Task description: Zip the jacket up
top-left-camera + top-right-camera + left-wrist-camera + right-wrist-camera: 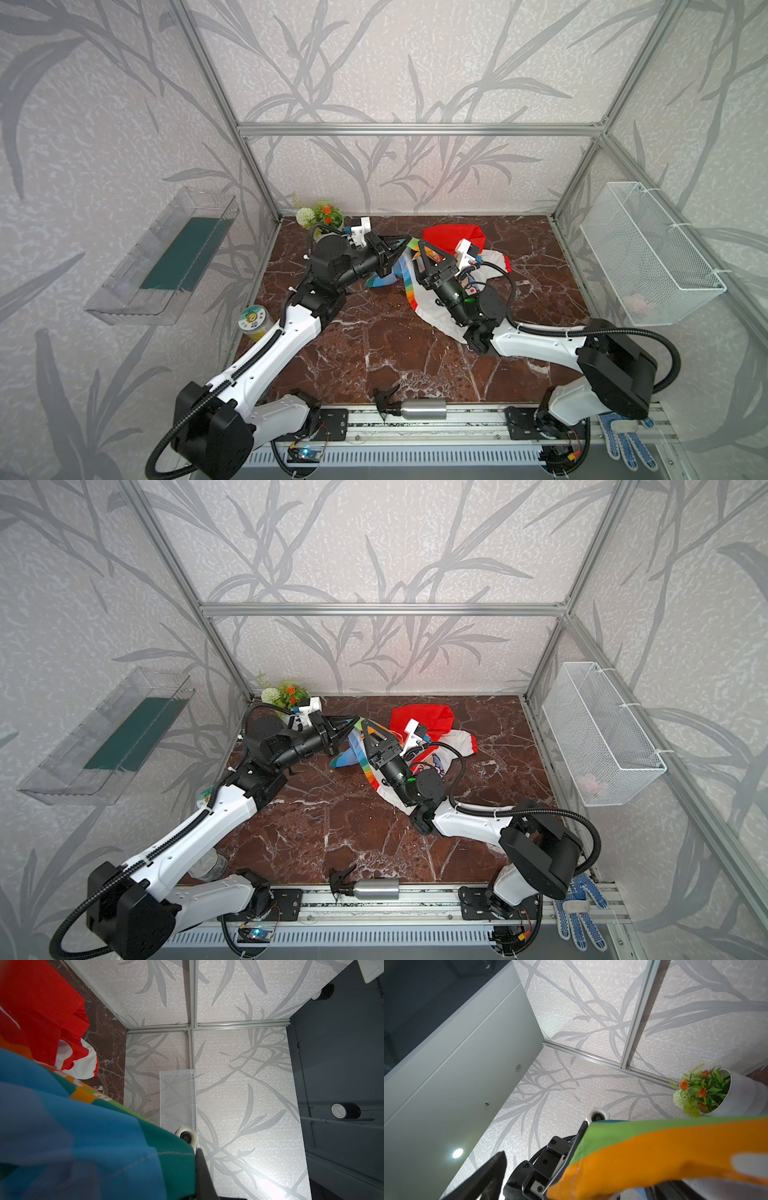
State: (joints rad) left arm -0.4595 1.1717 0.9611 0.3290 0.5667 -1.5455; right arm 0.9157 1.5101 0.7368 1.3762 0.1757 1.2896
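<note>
The jacket lies crumpled at the back middle of the marble table, with its red hood toward the back wall. My left gripper is shut on its rainbow-striped edge and holds that edge up off the table. In the left wrist view blue and green cloth sits against one dark finger. My right gripper stands open just right of the held edge. In the right wrist view one finger is bare, and orange and green cloth hides the other. The zipper is not visible.
A potted plant stands in the back left corner and a jar at the left edge. A metal spray bottle lies on the front rail. A dotted glove is at front right. A wire basket hangs on the right wall and a clear tray on the left wall.
</note>
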